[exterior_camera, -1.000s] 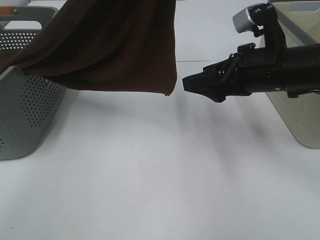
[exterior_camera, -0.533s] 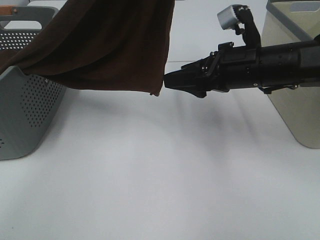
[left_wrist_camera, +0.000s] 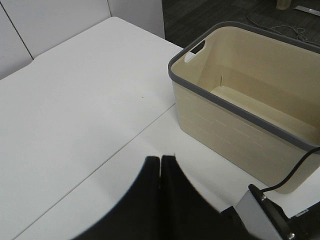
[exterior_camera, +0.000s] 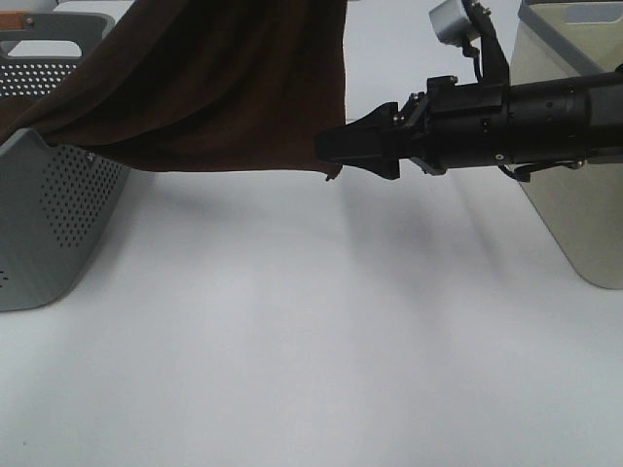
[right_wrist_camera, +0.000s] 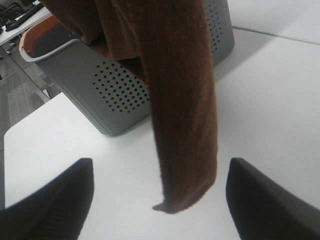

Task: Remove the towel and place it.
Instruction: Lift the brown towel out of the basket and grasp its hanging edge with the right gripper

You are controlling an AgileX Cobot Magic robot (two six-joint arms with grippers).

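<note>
The towel (right_wrist_camera: 185,100) hangs with its corner between the wide-spread fingers of your right gripper (right_wrist_camera: 159,192); your left gripper (left_wrist_camera: 161,167) is pressed together. A grey basket (exterior_camera: 49,214) stands behind.

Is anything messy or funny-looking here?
Only the towel: it hangs in the air, one end over the grey basket, its loose corner dangling between the right end effector's open fingers. Nothing looks spilled or broken.

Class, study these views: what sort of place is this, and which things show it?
Probably a robotics lab set up for laundry sorting: a white table with a grey perforated basket and a beige bin, a brown towel hanging, and a black robot arm.
</note>
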